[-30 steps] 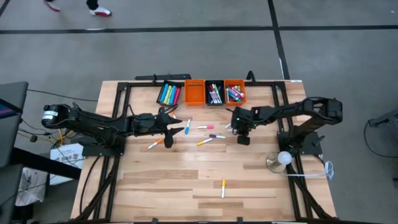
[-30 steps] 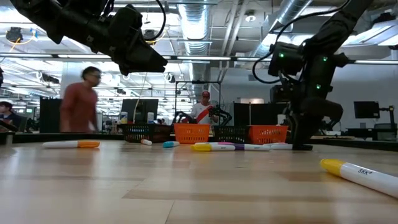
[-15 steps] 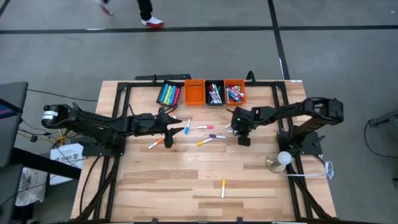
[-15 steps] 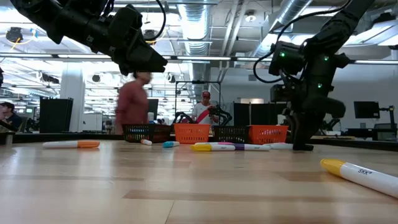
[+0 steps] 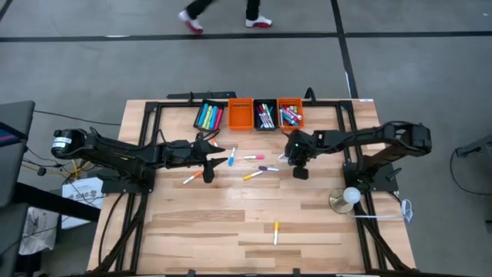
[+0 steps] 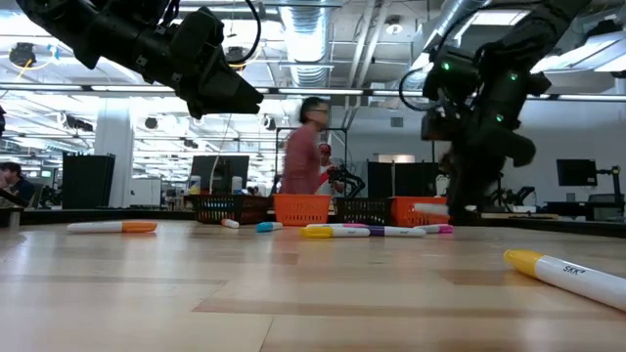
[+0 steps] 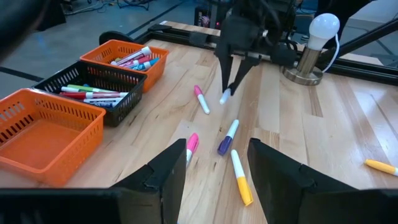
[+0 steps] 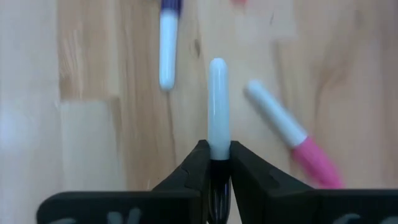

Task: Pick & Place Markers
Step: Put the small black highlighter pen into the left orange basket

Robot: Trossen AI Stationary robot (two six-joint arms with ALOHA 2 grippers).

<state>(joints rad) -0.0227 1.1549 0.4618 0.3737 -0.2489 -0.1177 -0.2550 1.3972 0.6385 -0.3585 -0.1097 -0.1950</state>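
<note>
Right gripper (image 8: 217,163): I see it pinching a white-bodied marker (image 8: 217,109) by one end, clear of the table (image 5: 231,219).
Reason: end grip suits dropping into bins (image 5: 265,115) nearby.
Left gripper (image 7: 214,171): spread, hovering over loose markers (image 7: 231,134).

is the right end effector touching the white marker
Touching: the right wrist view shows the right end effector clamped on the white marker, its fingers pressed against both sides.
</note>
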